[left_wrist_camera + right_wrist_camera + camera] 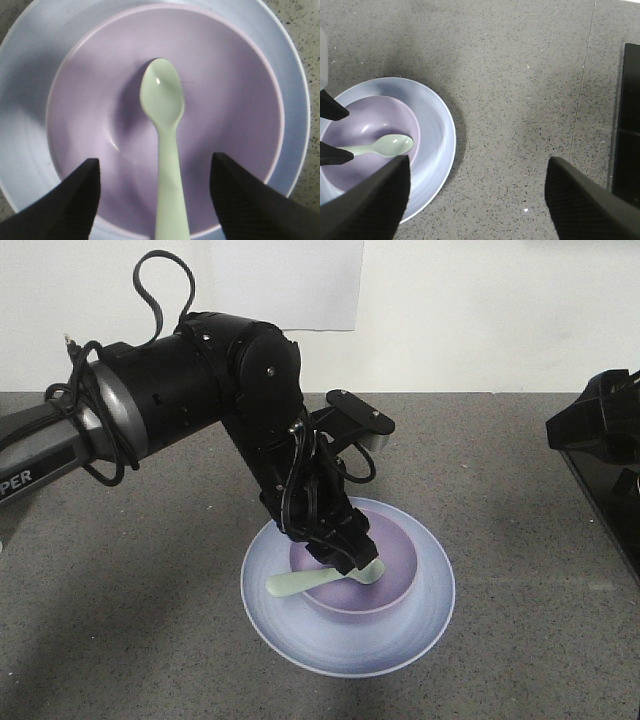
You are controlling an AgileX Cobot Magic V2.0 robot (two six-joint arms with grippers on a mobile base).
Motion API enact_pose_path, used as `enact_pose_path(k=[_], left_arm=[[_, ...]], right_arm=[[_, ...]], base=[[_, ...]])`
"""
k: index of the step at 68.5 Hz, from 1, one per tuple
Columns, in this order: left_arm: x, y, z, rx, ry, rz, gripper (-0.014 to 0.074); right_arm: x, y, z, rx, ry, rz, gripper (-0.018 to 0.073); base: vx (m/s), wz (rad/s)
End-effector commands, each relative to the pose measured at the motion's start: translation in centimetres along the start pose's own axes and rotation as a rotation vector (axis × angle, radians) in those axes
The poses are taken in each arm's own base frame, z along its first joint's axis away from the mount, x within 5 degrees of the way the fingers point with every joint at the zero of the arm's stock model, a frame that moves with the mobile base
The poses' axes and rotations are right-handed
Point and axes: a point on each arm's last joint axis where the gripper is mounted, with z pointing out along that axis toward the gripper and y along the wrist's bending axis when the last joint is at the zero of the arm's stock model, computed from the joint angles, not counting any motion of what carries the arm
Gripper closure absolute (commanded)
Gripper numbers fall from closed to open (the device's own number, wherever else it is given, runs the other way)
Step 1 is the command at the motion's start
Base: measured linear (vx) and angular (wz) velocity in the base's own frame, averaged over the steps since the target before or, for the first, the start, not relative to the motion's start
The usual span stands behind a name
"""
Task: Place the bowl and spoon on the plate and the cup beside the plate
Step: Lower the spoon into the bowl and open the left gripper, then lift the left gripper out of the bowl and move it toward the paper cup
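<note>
Bowl sits on plate, roughly centred. Plate rests on table. Spoon lies in bowl: scoop end inside basin, handle crossing bowl rim and projecting over plate toward front view's left side. Left gripper positioned above bowl, one finger on either side of spoon handle, not touching it. Right gripper over bare table, well apart from plate, plate to its left.

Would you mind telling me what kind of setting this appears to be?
Probably a lab test bench: a grey speckled countertop, a bare white wall, and plastic tableware, a plate and bowl.
</note>
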Motion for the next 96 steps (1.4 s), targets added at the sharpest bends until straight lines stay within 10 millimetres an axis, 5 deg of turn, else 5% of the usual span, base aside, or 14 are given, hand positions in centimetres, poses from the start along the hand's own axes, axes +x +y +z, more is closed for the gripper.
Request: enact_pose_path(k=[1, 21, 42, 53, 59, 62, 66, 96], left_arm=[[0.2, -0.6, -4.1, -0.005, -0.100, -0.010, 0.0129], [3.0, 4.0, -10.8, -0.183, -0.224, -0.192, 0.0129], [9.7, 9.8, -19.6, -0.451, -0.370, -0.461, 0.0129], [12.8, 11.6, -22.4, -0.537, -0.410, -0.564, 0.0129], [14.3, 12.4, -23.1, -0.566, -0.412, -0.614, 0.0129], [17.6, 14.4, -22.8, -0.632, -0.342, -0.738, 0.0129], [18.8, 15.2, -22.6, -0.666, -0.310, -0.791, 0.0129], [24.6, 18.9, -22.3, -0.743, -0.252, -1.078, 0.0129]], right_arm=[[-0.8, 0.0, -1.2, 0.004, -0.098, -0.002, 0.0017], [-0.8, 0.1, -1.2, 0.001, -0.098, 0.000, 0.0017], [-0.8, 0.1, -1.2, 0.001, -0.098, 0.000, 0.0017], [-0.8, 0.1, -1.2, 0.001, -0.098, 0.000, 0.0017], [-0.8, 0.1, -1.2, 0.001, -0.098, 0.000, 0.0017], [-0.8, 0.1, -1.2, 0.001, -0.098, 0.000, 0.0017], [-0.8, 0.1, -1.2, 0.001, -0.098, 0.000, 0.0017], [-0.8, 0.1, -1.2, 0.001, -0.099, -0.002, 0.0017]], base=[[0.00, 0.00], [0.00, 0.00], [0.00, 0.00], [0.00, 0.00], [0.00, 0.00], [0.00, 0.00], [0.00, 0.00], [0.00, 0.00]])
